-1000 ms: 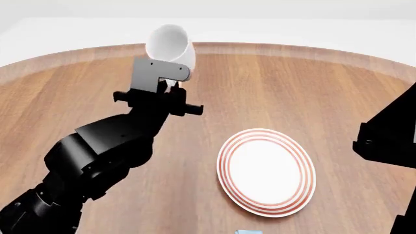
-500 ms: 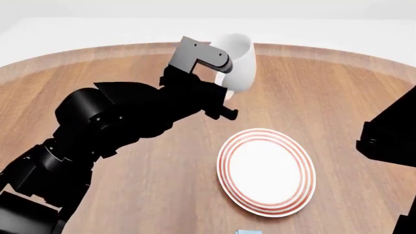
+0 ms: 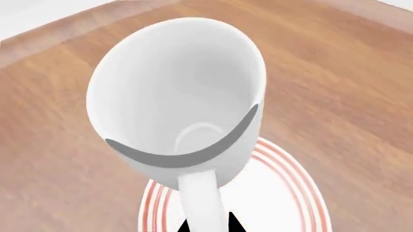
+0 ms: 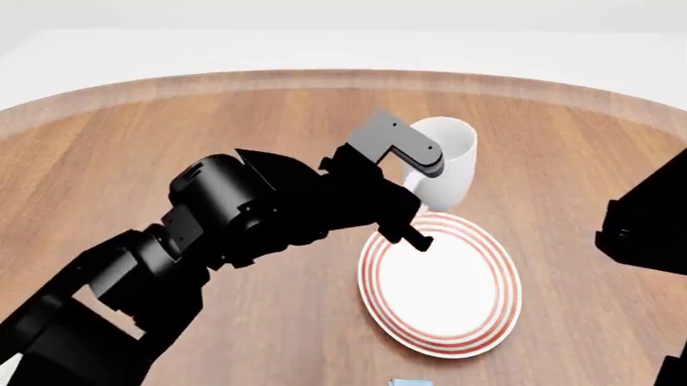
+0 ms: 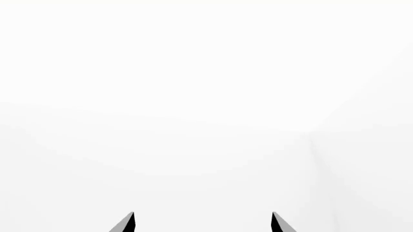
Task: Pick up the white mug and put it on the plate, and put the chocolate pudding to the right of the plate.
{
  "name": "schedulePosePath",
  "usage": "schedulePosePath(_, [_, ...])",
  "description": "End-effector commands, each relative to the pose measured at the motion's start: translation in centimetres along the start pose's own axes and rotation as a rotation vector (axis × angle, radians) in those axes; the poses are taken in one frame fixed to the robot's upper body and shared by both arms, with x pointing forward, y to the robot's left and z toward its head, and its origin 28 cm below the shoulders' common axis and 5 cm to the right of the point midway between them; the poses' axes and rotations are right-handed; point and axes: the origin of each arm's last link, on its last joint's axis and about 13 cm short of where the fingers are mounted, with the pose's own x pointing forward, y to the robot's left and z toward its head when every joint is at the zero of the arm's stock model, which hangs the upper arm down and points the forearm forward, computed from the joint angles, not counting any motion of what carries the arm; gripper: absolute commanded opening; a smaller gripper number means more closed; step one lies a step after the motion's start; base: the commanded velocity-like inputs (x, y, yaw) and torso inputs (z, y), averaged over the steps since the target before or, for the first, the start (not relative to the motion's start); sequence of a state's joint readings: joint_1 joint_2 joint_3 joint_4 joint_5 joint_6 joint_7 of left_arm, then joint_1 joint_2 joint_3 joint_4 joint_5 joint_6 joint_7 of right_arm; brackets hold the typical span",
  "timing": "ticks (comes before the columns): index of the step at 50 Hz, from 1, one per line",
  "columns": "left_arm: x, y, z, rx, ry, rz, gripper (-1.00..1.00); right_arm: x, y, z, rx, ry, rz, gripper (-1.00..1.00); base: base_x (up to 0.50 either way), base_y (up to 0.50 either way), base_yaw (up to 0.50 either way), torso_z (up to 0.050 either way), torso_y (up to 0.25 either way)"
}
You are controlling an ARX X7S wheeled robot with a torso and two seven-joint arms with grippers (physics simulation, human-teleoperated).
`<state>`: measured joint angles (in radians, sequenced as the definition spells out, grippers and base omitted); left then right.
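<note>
Ceramic, glossy, slippery: left gripper is clamping the white mug by its handle, hanging at the plate's twelve o'clock; right gripper is gaping empty.

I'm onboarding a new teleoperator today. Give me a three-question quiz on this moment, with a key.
1. True or false: the glossy white ceramic mug already rests flat on the round red-ringed white plate.
2. Which gripper holds the mug? A) left B) right C) neither
3. Fill in: the right gripper's two fingertips stand ____, with nothing between them.

Key:
1. False; the mug hangs tilted above the plate's far edge.
2. A; the left gripper grips its handle.
3. Apart.
</note>
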<state>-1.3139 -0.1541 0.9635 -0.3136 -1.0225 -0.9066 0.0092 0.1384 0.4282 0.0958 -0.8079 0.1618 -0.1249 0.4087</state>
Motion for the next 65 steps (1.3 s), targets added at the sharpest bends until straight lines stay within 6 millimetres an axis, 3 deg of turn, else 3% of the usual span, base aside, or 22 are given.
schedulePosePath(1, [1.9,-1.1,0.3,0.06,0.008,-0.08,-1.0,0.2,-0.3,0.2,-0.021,-0.017,-0.007,1.0,0.0,0.0,0.0,0.0,0.0])
schedulePosePath(10, [2.7,-1.5,0.6,0.017,0.034,-0.115,-1.0,0.2,-0.3,0.2,-0.021,-0.019,-0.011,1.0,0.0,0.0,0.0,0.0,0.0])
schedulePosePath(31, [4.5,-0.7,-1.4,0.054,0.146,-0.145,-1.0,0.2,-0.5,0.2,-0.016,-0.015,-0.02,1.0,0.0,0.0,0.0,0.0,0.001])
schedulePosePath(65, [4.9,0.1,-2.5,0.048,0.182,-0.146,-1.0,-0.1,-0.5,-0.1,-0.009,-0.002,-0.018,1.0,0.0,0.0,0.0,0.0,0.0])
